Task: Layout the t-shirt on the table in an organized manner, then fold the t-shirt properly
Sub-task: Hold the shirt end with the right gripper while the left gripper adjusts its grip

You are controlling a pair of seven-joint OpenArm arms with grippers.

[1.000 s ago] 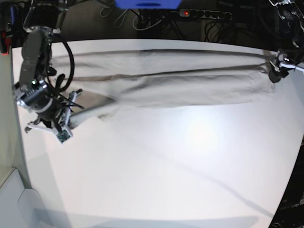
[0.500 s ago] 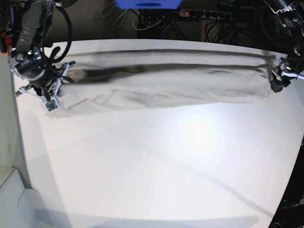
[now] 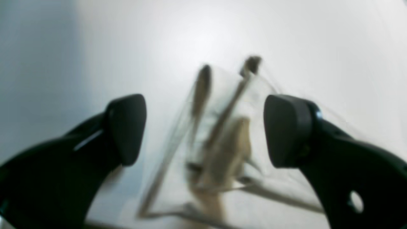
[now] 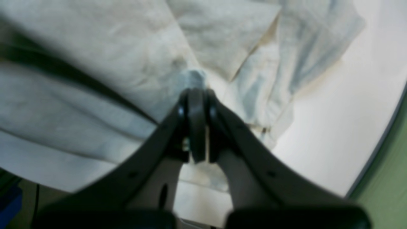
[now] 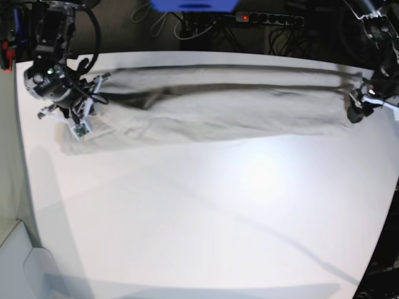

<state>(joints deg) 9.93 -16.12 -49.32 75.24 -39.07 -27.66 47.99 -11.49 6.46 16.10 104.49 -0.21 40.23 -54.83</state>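
The beige-grey t-shirt lies stretched in a long band across the far part of the white table. In the base view my right gripper is at the shirt's left end. The right wrist view shows this gripper shut on a pinch of the t-shirt, with folded cloth spread beyond it. My left gripper is at the shirt's right end. In the left wrist view this gripper stands wide open, with a blurred bit of the t-shirt between the fingers, over the table.
A power strip with a red light, cables and a blue object lie behind the table's far edge. The table's rounded edge runs close to the right gripper. The right arm's cable loops above the shirt's left end.
My right gripper has moved back and to the left with the shirt's end, drawing the shirt out into a straighter band. My left gripper has shifted slightly toward the front.
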